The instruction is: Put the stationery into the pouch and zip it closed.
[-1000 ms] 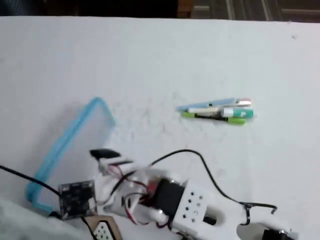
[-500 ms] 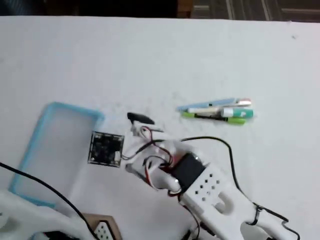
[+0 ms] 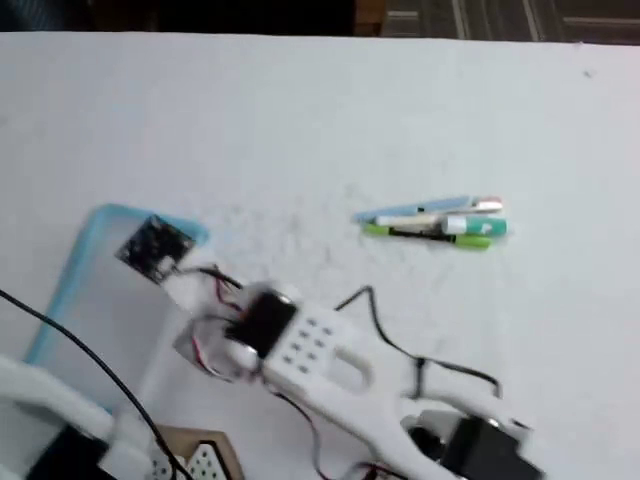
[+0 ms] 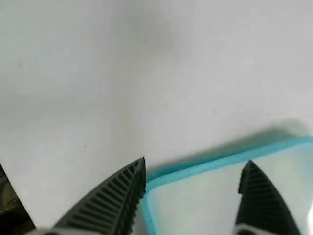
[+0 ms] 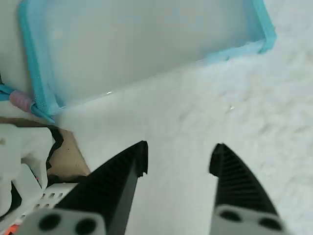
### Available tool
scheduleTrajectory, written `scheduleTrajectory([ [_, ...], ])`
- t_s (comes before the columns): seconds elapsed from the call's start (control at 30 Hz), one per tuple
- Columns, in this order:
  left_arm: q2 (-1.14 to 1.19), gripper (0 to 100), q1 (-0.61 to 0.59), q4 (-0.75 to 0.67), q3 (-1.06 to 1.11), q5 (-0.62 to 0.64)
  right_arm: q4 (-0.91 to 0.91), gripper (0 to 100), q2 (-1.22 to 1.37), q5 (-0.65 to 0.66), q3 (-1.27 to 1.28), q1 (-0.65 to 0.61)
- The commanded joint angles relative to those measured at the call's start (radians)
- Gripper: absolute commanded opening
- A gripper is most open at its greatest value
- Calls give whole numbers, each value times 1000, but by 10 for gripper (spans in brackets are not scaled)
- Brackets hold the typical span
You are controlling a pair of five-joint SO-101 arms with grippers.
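A clear pouch (image 3: 95, 300) with light blue edging lies flat at the table's left. Its corner (image 4: 215, 164) sits between the fingers of my left gripper (image 4: 195, 171), which is open just above it. My right arm (image 3: 300, 345) stretches from the front right across to the pouch, its wrist board (image 3: 155, 245) over the pouch's far edge. The right gripper (image 5: 178, 156) is open over bare table next to the pouch (image 5: 146, 44). A pink zipper pull (image 5: 22, 100) shows at one pouch corner. Several pens (image 3: 432, 222) lie bundled at centre right, far from both grippers.
A brown cardboard piece (image 3: 205, 455) lies at the front edge beside the left arm's base (image 3: 50, 400). Black cables (image 3: 385, 335) trail over the table near the right arm. The table's far edge (image 3: 320, 36) meets a dark floor.
The right arm swung its wrist from the front, toward the table's middle, then left over the pouch. The pouch went from tilted up on edge to lying flat.
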Motion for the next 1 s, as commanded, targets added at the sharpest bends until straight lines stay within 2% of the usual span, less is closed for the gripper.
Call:
scheduleTrajectory([
  [0.0,131,235,-1,12,38,-282,84,5,125,-40,-190,-12],
  [0.1,225,161,1,83,91,-568,127,57,188,-37,-276,-12],
  [0.2,275,28,-7,95,176,-818,104,19,223,-40,-321,16],
  [0.27,288,32,-7,86,267,-916,64,17,236,-40,-331,54],
  [0.43,288,24,-15,-64,413,-948,-2,18,245,-40,-334,140],
  [0.57,288,24,-53,-147,520,-1088,-4,18,245,-40,-331,176],
  [0.63,280,24,-74,-230,582,-1132,-4,18,246,-40,-330,189],
  [0.77,206,24,-93,-413,724,-1138,-5,18,246,-40,-328,209],
  [0.87,76,23,-124,-414,789,-1201,-5,18,246,-40,-328,219],
  [0.97,-127,23,-166,-298,798,-1255,1,18,246,-40,-327,220],
])
